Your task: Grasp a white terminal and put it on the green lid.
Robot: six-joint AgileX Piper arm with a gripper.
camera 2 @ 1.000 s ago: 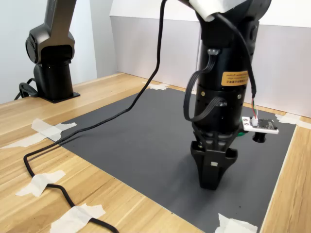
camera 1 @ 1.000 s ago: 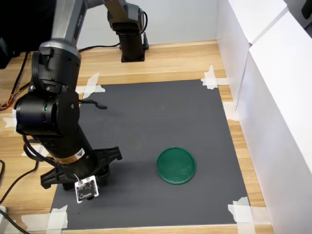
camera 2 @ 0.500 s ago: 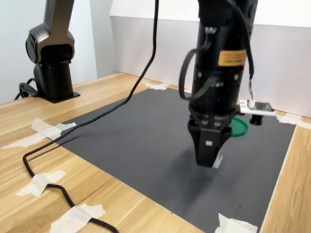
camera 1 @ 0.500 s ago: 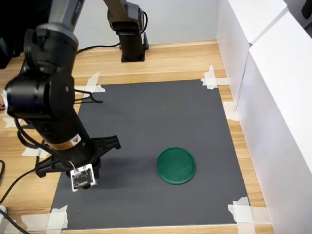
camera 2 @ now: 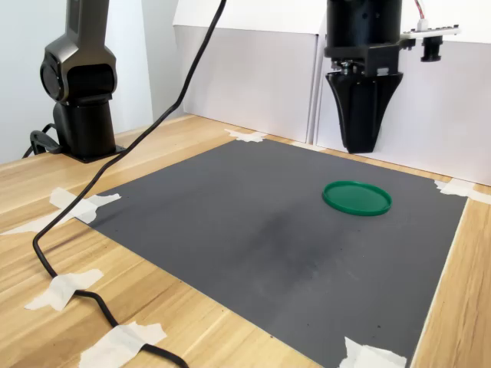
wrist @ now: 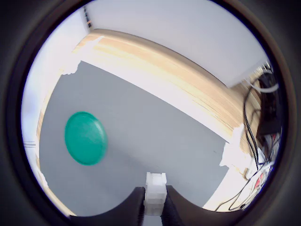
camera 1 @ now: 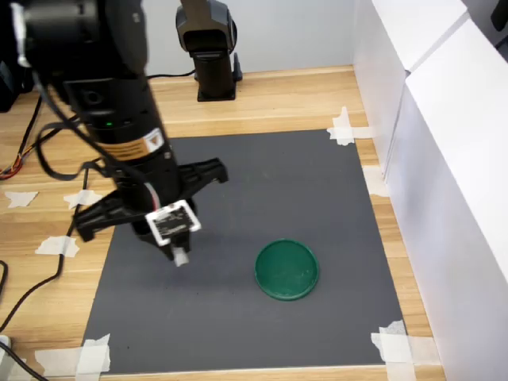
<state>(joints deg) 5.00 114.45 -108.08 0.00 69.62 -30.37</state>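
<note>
Covering the wooden table [camera 2: 153, 146], a dark mat [camera 2: 253, 222] bears the green lid [camera 2: 357, 198].

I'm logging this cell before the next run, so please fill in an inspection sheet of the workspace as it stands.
Surface: dark mat taped onto the wooden table.
Job's things: white terminal pinched in the hand; green lid flat on the mat, nothing on it.
Clutter: nothing seen.
Grippers: hand shut on the terminal, raised above the mat, to the first exterior view's left of the lid.
Cables: black cable trails across table.
Surroundings: white panels, arm base.
</note>
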